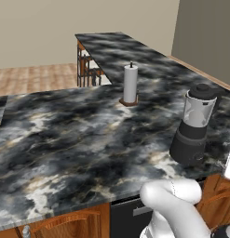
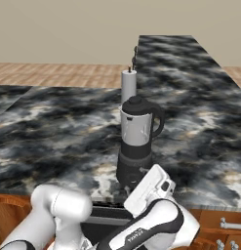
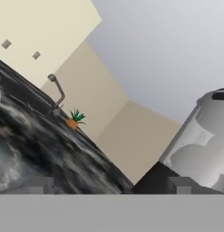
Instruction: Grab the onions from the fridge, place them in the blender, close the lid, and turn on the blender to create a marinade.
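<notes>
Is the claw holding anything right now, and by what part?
Nothing is held. In the hand view the claw stands open, its fingertips wide apart with only counter between them, beside the blender, whose lid is on.

A home kitchen. A long L-shaped table (image 1: 65,139) topped in dark marbled stone sits over warm wooden cabinets (image 1: 70,223) with curved handles. On it stand a blender (image 1: 194,124) and a paper towel roll (image 1: 130,84). Wood-plank floor (image 1: 32,76) and plain beige walls lie beyond, with stools (image 1: 87,69) tucked under the far stretch. The hand view catches a tap (image 3: 58,93) and a small potted plant (image 3: 75,119) at the table's edge.
</notes>
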### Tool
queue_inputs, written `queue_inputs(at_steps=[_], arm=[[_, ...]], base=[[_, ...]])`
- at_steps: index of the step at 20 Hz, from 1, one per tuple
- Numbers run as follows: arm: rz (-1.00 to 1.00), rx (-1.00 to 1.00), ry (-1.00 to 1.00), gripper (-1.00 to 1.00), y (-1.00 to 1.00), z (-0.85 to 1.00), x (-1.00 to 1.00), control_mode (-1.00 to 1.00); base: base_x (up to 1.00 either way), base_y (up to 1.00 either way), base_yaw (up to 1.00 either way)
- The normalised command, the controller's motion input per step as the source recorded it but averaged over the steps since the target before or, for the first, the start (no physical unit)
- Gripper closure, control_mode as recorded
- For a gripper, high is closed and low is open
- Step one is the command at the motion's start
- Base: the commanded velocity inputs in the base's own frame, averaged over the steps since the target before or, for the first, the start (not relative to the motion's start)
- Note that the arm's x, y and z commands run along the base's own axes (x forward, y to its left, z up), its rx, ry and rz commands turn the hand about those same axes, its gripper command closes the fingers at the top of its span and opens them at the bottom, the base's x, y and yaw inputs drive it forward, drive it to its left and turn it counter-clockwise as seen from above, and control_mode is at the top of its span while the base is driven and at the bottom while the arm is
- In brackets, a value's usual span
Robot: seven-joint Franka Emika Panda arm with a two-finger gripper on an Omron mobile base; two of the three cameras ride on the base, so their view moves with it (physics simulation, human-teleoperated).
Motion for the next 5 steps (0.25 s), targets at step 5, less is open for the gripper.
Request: queue_inputs(at_steps=[5], arm=[[0.0,-0.01,-0.09,-1.0,0.22,0.73,-0.39,-1.0]], base=[[0.0,0.0,0.0]])
